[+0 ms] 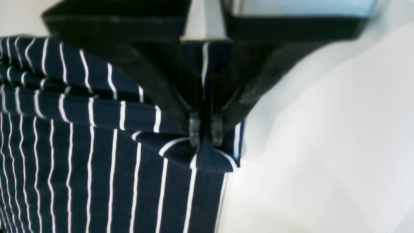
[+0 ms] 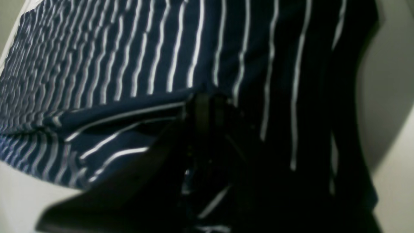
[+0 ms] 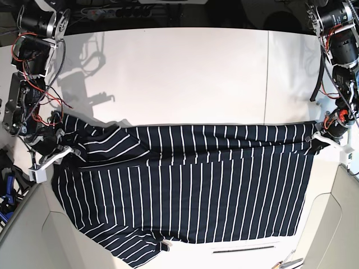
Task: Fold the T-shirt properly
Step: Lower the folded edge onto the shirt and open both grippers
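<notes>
**Across the white table, a striped shirt held at both ends**

Across the white tabletop point(image 3: 185, 73) stretches the large dark navy short-sleeved T-shirt point(image 3: 190, 190) of soft fabric with thin white stripes, its long upper edge pulled into a nearly straight line between the two arms. Below that edge the cloth spreads toward the table's near side, where its lower hem reaches the front rim and a corner droops over it. Toward the base view's left end of the shirt, a bunched sleeve area lies folded over the body with its stripes running crosswise.

At the shirt's end on the base view's right, the left gripper point(image 1: 205, 129) has its black fingers pressed together on a corner of the fabric; the left wrist view shows the small clear fingertips point(image 1: 194, 127) pinching a puckered fold of navy cloth, with layered folds lying beside them and bare white table on the other side.

At the opposite end of the shirt, the right gripper point(image 2: 207, 106) is clamped on the T-shirt as well. The right wrist view is dark and blurred, yet the black fingers meet at the cloth's edge, striped fabric filling the frame above and beside them, a creased fold running away from the pinch.
</notes>
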